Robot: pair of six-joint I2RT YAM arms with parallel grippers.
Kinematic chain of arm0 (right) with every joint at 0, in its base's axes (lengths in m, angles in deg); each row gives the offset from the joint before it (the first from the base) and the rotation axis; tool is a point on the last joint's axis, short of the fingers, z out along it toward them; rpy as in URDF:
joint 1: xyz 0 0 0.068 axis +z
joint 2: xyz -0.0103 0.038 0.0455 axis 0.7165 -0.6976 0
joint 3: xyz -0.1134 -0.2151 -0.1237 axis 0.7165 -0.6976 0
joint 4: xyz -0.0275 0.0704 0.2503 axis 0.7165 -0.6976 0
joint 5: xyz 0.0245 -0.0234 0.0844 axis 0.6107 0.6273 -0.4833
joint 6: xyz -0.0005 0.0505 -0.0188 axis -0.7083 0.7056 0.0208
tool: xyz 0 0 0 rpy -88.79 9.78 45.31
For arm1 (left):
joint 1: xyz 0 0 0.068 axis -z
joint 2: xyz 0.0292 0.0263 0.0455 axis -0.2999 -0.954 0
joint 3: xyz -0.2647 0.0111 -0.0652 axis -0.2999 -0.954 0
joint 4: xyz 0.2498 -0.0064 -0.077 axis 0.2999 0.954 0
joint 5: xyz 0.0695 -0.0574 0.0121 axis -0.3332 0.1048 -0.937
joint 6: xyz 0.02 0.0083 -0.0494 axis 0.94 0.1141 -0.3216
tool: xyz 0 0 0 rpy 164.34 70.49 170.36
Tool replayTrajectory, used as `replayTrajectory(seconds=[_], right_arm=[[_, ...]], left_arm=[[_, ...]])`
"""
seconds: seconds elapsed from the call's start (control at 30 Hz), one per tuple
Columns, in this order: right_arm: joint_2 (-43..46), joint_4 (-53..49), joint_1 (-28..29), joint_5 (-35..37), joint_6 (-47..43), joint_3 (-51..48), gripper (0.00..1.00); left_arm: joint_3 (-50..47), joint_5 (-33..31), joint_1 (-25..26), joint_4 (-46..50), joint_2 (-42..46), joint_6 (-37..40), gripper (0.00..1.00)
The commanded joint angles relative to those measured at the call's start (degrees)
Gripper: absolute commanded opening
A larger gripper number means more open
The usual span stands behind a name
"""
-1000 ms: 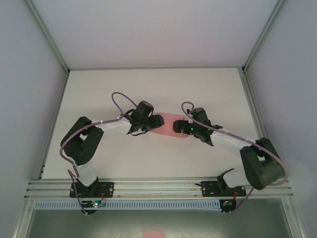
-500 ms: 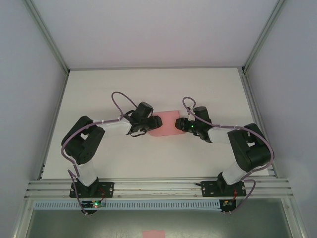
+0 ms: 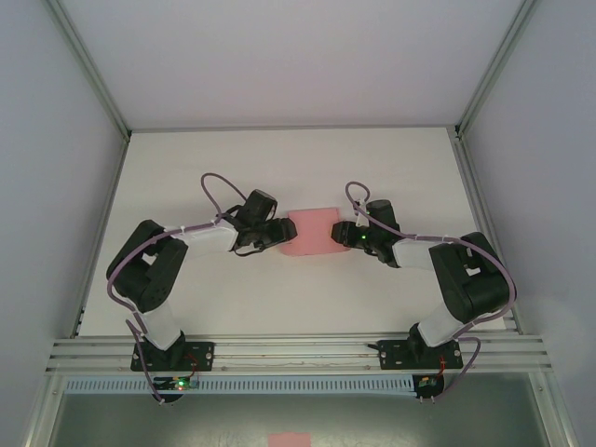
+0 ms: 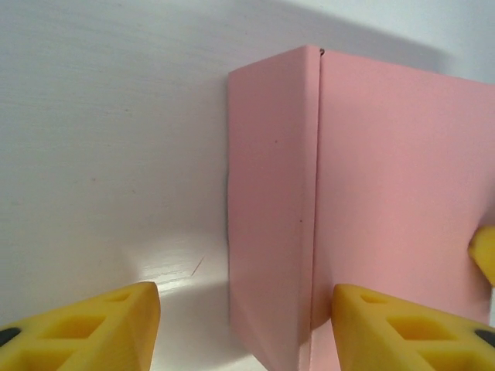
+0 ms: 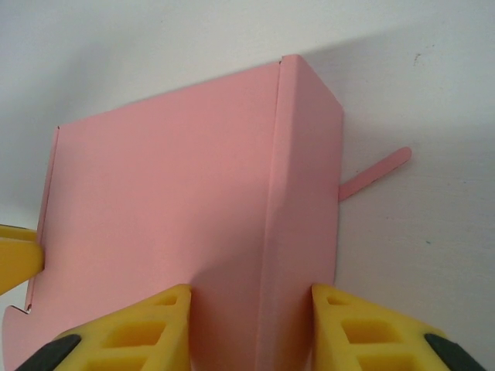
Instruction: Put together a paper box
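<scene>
Paper box (image 3: pixel 313 230): small and pink, lying flat mid-table on the white table (image 3: pixel 279 168) between both grippers; its inside is hidden.
Left gripper (image 4: pixel 241 309): jaws wide apart, straddling the box's left end wall, one finger over bare table; grips nothing.
Right gripper (image 5: pixel 251 297): jaws narrowed around the right end wall; cannot tell whether they pinch it.
Tab (image 5: pixel 377 171): thin pink strip jutting out at the box's right end.

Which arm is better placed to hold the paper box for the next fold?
Likely right: the right end effector closely straddles one end of the paper box, while the left end effector stands open, half over the table.
</scene>
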State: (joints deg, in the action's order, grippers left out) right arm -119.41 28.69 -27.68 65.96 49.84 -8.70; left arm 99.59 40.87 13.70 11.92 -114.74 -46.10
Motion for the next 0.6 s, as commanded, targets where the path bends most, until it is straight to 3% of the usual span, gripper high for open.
replayTrajectory(seconds=[0.0, 0.07, 0.4, 0.53, 0.57], right_arm=[[-1.98, -11.09, -0.96, 4.53, -2.36, -1.45, 0.33], [-2.06, -11.20, -0.99, 4.57, -2.59, -1.10, 0.33], [-2.75, -11.09, -1.01, 3.89, -4.33, -0.16, 0.32], [-3.00, -10.47, -1.05, 3.16, -5.05, 0.06, 0.32], [-2.72, -10.55, -1.17, 3.29, -4.99, 0.10, 0.32]], left_arm=[[-2.29, 7.69, -0.86, -11.41, -2.23, -0.75, 0.58], [-2.26, 9.25, -0.91, -13.46, -2.36, 0.52, 0.59], [4.04, 3.25, -0.91, -5.35, -4.33, 5.12, 0.58], [5.40, 3.88, -0.85, -4.38, -6.80, 5.10, 0.47], [5.22, 4.14, -0.91, -4.50, -7.11, 5.27, 0.41]])
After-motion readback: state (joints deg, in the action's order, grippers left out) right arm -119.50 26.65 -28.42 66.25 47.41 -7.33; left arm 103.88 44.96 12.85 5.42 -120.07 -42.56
